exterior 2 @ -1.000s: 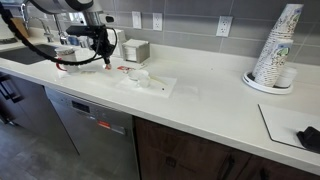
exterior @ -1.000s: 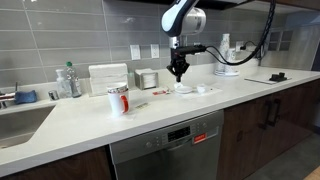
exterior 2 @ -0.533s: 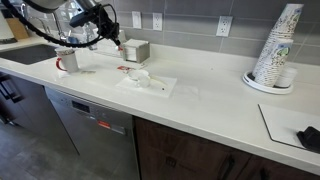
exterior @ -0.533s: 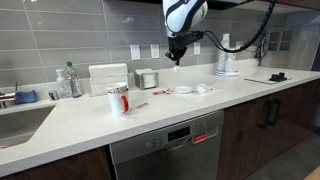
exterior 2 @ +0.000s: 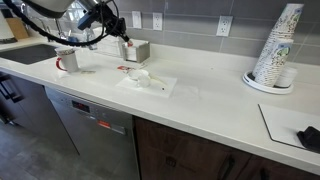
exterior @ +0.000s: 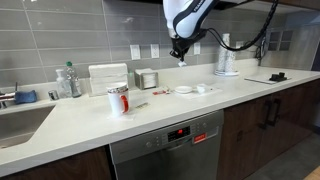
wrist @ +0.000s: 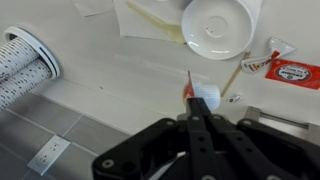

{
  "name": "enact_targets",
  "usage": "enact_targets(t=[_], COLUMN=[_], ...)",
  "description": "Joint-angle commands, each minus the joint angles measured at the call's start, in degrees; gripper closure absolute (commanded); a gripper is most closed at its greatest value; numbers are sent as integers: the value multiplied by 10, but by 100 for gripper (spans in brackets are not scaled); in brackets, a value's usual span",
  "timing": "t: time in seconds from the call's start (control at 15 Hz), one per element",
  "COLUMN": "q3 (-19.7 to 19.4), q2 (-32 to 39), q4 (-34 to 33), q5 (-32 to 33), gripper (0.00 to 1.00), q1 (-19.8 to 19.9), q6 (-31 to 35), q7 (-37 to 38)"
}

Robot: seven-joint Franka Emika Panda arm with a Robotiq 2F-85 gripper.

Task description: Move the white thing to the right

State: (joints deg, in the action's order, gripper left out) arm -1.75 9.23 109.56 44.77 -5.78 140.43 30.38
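White lump (wrist: 207, 97), tiny and irregular, sits at the very tip of the gripper (wrist: 200, 110) in the wrist view. The two dark fingers (wrist: 192, 128) are pressed together on it, and a thin red sliver shows just at its 10 o'clock. The gripper hangs well above the counter (wrist: 110, 85), so the lump is in the air and not on the surface.

In the wrist view a shallow white dish (wrist: 215, 25) lies on the counter at 12 o'clock from the lump, on a pale paper sheet (wrist: 145, 20). A red-and-white packet (wrist: 290, 70) lies at 2 o'clock, and a ribbed stack of paper cups (wrist: 25, 65) is at 9 o'clock near the picture's edge. A wall outlet (wrist: 45, 155) shows at 8 o'clock.

In an exterior view the gripper (exterior: 179, 59) points down at a slant in front of the grey tiled wall. The dish (exterior: 183, 90) is on the counter at 6 o'clock from it, with a small white cup (exterior: 203, 88) just beside the dish. A red-and-white mug (exterior: 118, 99) stands well apart at 8 o'clock, and a dishwasher (exterior: 168, 145) sits under the counter.

In an exterior view the gripper (exterior 2: 124, 42) hangs near a small box (exterior 2: 137, 50). The mug (exterior 2: 66, 60) is at 8 o'clock from it and the cup stack (exterior 2: 275, 45) is far off at 3 o'clock. The lump itself is just a small white spot at the fingertips in both exterior views.
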Motion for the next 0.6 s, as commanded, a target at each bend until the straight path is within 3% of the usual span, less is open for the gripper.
enact_targets(t=[0.0,0.53], q3=[3,-28], q2=[0,81], q4=[-1,-106], q5=[-1,151], gripper=[99,100], q1=[2,4], q6=[-1,-86], q7=[-2,144])
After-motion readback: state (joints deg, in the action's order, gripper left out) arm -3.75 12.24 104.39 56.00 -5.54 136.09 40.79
